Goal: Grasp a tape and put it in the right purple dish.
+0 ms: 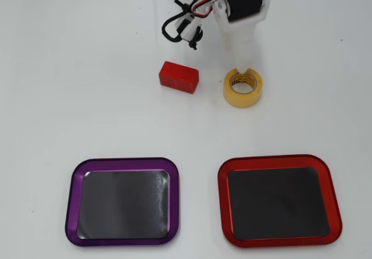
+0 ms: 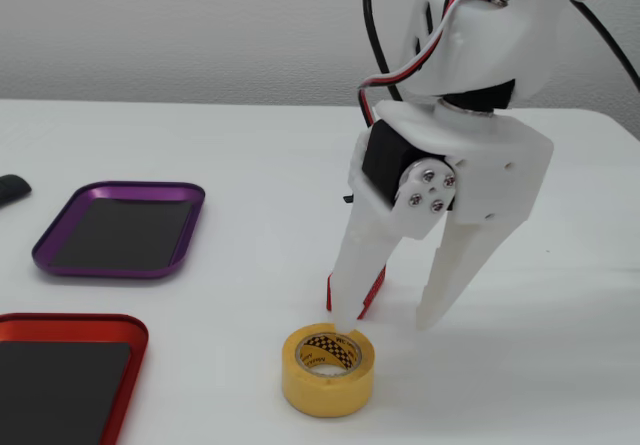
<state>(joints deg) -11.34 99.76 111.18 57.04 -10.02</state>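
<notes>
White table (image 1: 70,84). On it: yellow tape roll (image 1: 243,88) flat, red block (image 1: 179,76) near it; purple dish (image 1: 122,201), red-rimmed tray (image 1: 279,200); dark object (image 2: 10,189), possibly a remote.

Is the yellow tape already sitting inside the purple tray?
No, the tape lies on the bare white table beside the red block, far from the empty purple dish.

White table (image 1: 70,96), matte, evenly lit, soft shadows only. In the fixed view a pale grey-white wall (image 2: 180,25) runs behind the table's far edge, plain, slightly textured. Small dark object (image 2: 12,189) at the left frame edge on the table, cut off, can't identify.
</notes>
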